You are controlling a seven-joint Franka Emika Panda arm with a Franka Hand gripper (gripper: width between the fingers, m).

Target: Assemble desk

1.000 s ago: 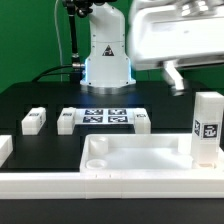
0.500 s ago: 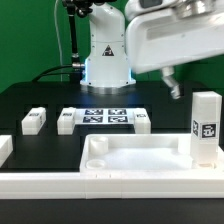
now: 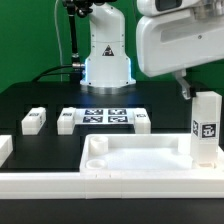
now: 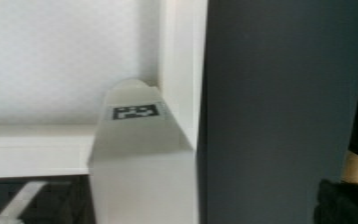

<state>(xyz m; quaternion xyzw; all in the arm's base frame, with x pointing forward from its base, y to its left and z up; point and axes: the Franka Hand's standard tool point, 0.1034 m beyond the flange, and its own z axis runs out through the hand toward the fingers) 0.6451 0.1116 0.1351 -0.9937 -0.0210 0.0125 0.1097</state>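
Observation:
The desk top (image 3: 130,152), a white tray with a raised rim, lies at the front of the black table. One white leg (image 3: 207,127) stands upright at its corner on the exterior view's right, tag facing the camera. My gripper (image 3: 185,90) hangs open just above and beside that leg's top, holding nothing. In the wrist view the leg (image 4: 140,150) rises toward the camera with a tag on its side face, against the desk top's rim (image 4: 179,60). It sits between my gripper's (image 4: 185,203) dark fingers (image 4: 12,205), untouched. Three more legs (image 3: 33,121) (image 3: 67,120) (image 3: 141,121) lie further back.
The marker board (image 3: 104,117) lies between the loose legs, in front of the arm's base (image 3: 107,68). A long white rail (image 3: 60,186) runs along the front edge. Another white piece (image 3: 4,148) shows at the exterior view's left edge.
The hand has swung over, so its finger now hangs closer to the top of the upright leg. The jaws stay open and the parts have not moved.

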